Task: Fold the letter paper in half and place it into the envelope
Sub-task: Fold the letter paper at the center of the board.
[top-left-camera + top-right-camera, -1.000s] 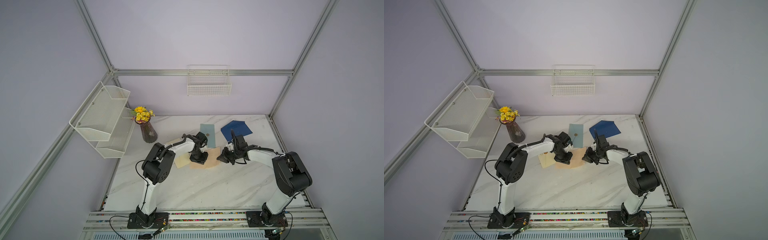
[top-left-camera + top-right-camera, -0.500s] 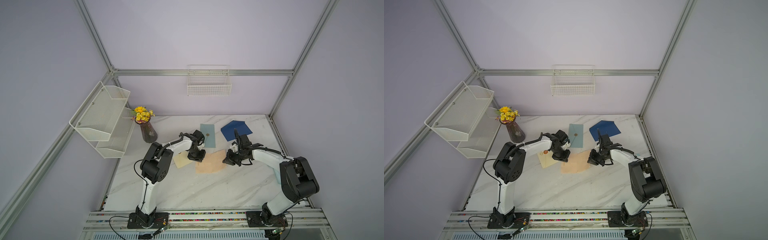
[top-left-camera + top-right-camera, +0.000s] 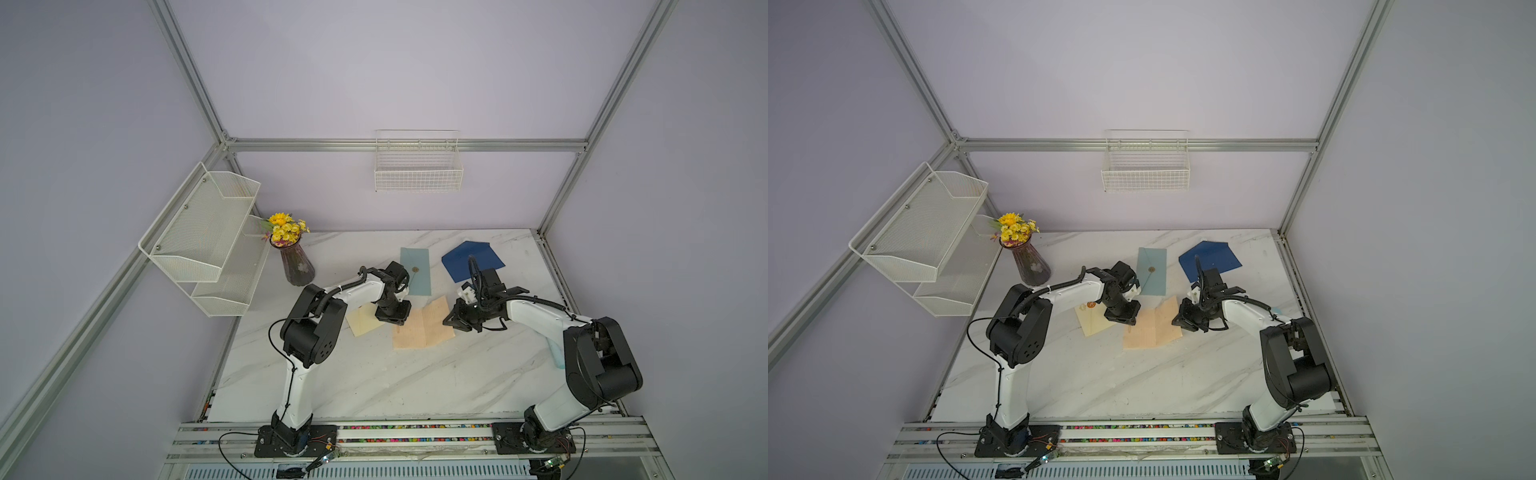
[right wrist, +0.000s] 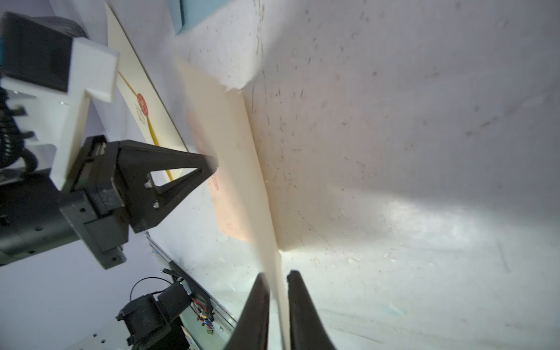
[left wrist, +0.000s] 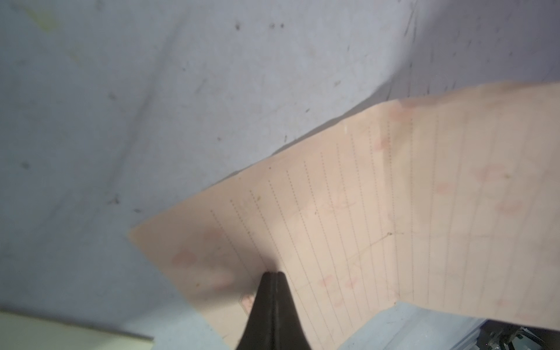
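Observation:
The peach lined letter paper [image 3: 419,332] [image 3: 1150,330] lies opened out on the marble table, with a crease down its middle. Its right half lifts toward my right gripper [image 3: 448,322] [image 3: 1177,322]. That gripper [image 4: 277,277] is open, and the paper's edge [image 4: 230,136] runs up between its fingers. My left gripper [image 3: 394,321] [image 3: 1121,321] [image 5: 273,274] is shut, with its tips pressed down on the paper [image 5: 394,212] near the left edge. It also shows in the right wrist view [image 4: 212,160]. A dark blue envelope [image 3: 471,259] with its flap open lies at the back right.
A cream envelope with a red seal [image 3: 363,322] [image 4: 142,103] lies just left of the paper. A light blue envelope [image 3: 415,270] lies behind it. A vase of yellow flowers [image 3: 297,266] stands at the back left, under a wire shelf [image 3: 199,241]. A wire basket [image 3: 417,170] hangs on the back wall.
My right gripper's jaws have parted around the paper's edge. The paper has spread out wider and shifted slightly toward the front right. My left gripper stays shut on it.

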Controlling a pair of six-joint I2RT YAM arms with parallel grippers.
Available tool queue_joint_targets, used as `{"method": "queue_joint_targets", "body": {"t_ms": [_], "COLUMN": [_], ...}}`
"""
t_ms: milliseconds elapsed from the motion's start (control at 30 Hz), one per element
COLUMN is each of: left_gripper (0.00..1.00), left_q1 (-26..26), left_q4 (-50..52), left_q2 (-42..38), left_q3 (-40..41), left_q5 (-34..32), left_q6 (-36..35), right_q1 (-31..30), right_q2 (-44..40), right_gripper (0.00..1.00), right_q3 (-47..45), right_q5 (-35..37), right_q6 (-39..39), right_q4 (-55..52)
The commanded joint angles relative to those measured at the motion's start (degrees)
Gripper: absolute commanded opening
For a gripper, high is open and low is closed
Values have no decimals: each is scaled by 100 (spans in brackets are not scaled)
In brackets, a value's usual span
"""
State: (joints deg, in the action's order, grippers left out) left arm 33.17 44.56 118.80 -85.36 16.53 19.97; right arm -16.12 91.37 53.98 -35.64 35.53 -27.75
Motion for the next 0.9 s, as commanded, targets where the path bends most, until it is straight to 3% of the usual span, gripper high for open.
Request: {"method": "queue_joint_targets", "body": {"t_ms": [0, 100, 300, 667, 867], "left_gripper": [0, 0, 0, 0, 0], "left_q1": [27, 25, 27, -11, -38], "left_q4": [-61, -63, -73, -48, -35], "left_q2": [-38, -32, -8, -103, -104], "left_q3": [147, 153, 144, 104, 108], "left_q5": [30, 39, 114, 210, 277], "left_q6": [-13, -42, -54, -64, -70], "right_q1": [18, 19, -65, -606, -871], "right_q2": [-207, -230, -106, 567, 1019], "right_gripper": [40, 51, 60, 78, 93], "right_q3": [-79, -96, -9, 450, 595], "right_q5": [-536, -742, -979, -855, -765], "right_q6": [128, 312, 537, 552, 516], "right_q4": [608, 940, 1356, 1490, 1581]}}
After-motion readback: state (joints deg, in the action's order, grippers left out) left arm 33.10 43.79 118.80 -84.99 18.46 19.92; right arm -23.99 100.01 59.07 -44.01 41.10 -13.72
